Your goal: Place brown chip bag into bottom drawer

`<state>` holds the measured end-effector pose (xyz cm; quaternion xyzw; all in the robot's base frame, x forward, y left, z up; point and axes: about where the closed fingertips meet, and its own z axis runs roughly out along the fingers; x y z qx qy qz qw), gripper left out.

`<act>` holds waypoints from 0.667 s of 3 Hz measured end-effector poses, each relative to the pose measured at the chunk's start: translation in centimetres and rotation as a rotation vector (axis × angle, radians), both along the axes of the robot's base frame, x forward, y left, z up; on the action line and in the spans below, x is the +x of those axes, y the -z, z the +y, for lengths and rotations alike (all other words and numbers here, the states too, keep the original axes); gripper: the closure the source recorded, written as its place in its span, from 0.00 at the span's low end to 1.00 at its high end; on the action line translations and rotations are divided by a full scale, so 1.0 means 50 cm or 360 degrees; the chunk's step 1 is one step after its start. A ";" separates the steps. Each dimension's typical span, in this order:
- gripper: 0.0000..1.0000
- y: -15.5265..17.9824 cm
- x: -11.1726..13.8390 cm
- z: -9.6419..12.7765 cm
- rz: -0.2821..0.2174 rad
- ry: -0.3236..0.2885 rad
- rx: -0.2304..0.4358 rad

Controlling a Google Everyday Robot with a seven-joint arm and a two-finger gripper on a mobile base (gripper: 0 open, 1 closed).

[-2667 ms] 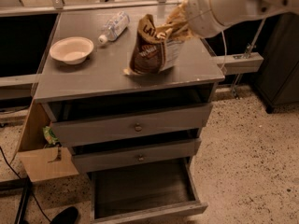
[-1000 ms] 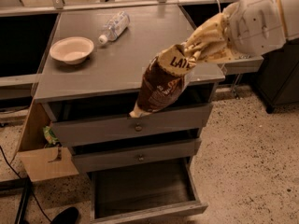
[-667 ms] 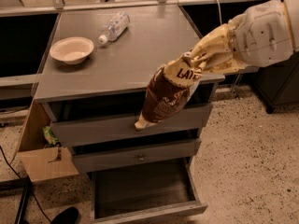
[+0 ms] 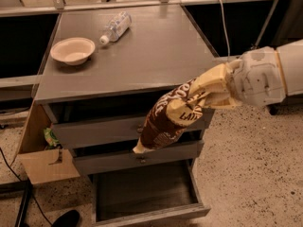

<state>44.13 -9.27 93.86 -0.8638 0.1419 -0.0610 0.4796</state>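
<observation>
The brown chip bag hangs tilted in the air in front of the two upper drawers, its pale lower end pointing down-left. My gripper comes in from the right and is shut on the bag's upper end. The bottom drawer stands pulled open below the bag, its dark wood-grain floor bare. The bag is well above the drawer and touches nothing else.
On the cabinet top stand a pale bowl and a lying plastic bottle. Two shallower drawers sit slightly open. A cardboard box with a green packet stands at the left. Speckled floor at the right.
My gripper has lifted the bag off the cabinet top and carried it forward and down, past the front edge, to hang over the open bottom drawer.
</observation>
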 end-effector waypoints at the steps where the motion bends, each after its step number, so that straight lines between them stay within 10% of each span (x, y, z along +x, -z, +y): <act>1: 1.00 0.088 -0.014 0.009 0.0036 -0.0012 0.0037; 2: 1.00 0.143 -0.023 0.015 0.0072 -0.0018 0.0051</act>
